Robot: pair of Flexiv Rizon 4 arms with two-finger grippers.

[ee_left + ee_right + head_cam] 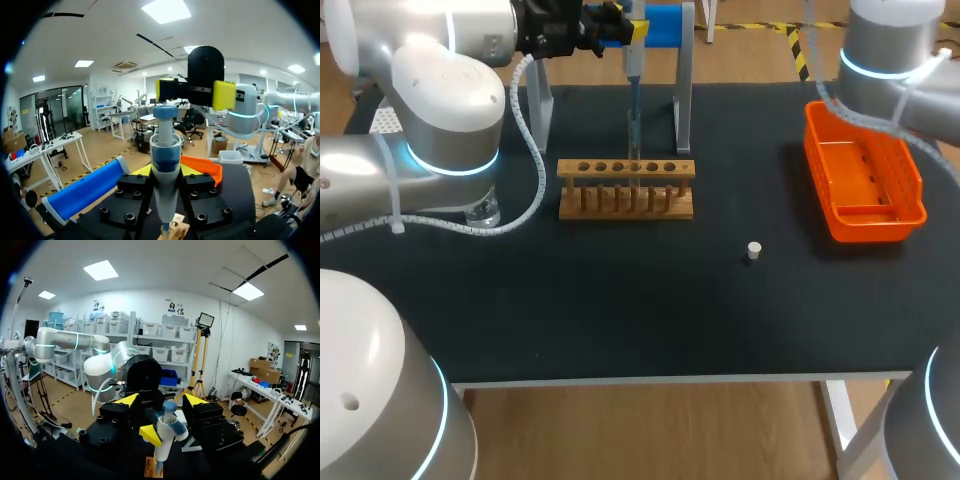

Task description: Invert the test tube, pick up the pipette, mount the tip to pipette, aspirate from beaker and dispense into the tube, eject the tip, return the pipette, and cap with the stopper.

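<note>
The black desk (620,320) carried a wooden rack (626,203). Above it our left fingers (141,171) clenched the pipette (165,175), its tip down at the tube (633,140), while our right fingers (128,400) stood spread, grasping nothing. Dispensing well, we judged, meant holding it plumb and emptying it slowly.

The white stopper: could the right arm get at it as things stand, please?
Probably yes: the stopper lies alone on bare mat, with the rack and the orange bin well aside.
</note>
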